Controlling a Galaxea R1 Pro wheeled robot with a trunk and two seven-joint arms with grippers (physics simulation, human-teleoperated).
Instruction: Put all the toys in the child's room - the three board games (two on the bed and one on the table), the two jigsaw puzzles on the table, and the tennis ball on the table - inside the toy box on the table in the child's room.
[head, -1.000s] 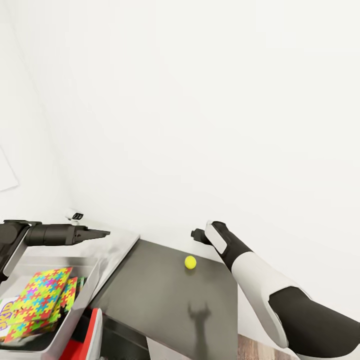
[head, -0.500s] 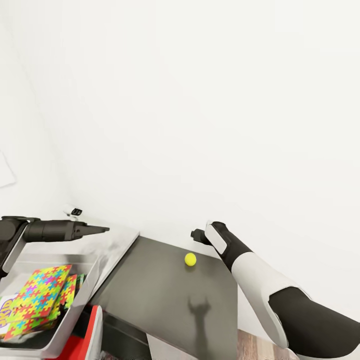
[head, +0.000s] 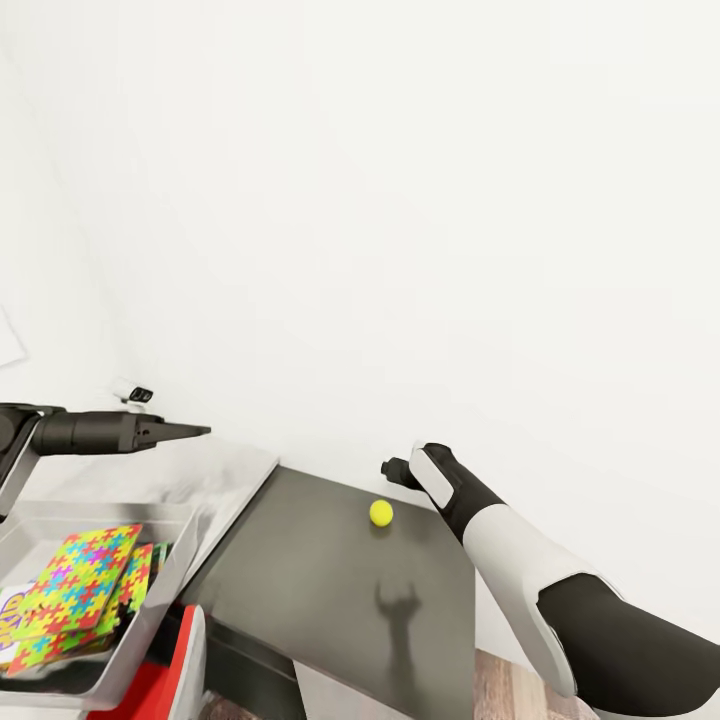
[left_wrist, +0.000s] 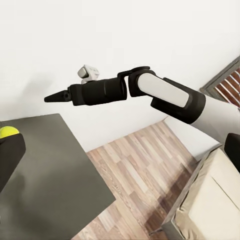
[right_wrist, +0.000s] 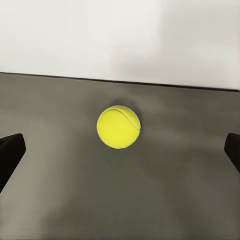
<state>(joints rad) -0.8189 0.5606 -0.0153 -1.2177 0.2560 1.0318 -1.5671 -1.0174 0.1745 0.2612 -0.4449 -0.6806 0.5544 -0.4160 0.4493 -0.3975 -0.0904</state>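
At far left I see the toy box (head: 165, 585), a grey sloped bin, holding the glossy jigsaw puzzles (head: 80, 580) flat inside. My left claw (head: 195, 431), spread wide open, hangs above it. Mid-table (head: 320, 590), dark and matte, sits the fuzzy tennis ball (head: 381, 513), framed by my right claw (right_wrist: 120, 150), spread wide for the grab.

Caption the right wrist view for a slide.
Tennis ball resting on the dark table, centred between the open right gripper's fingertips.

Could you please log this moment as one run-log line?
right gripper: open, facing ball | ball: on table | puzzles: in box
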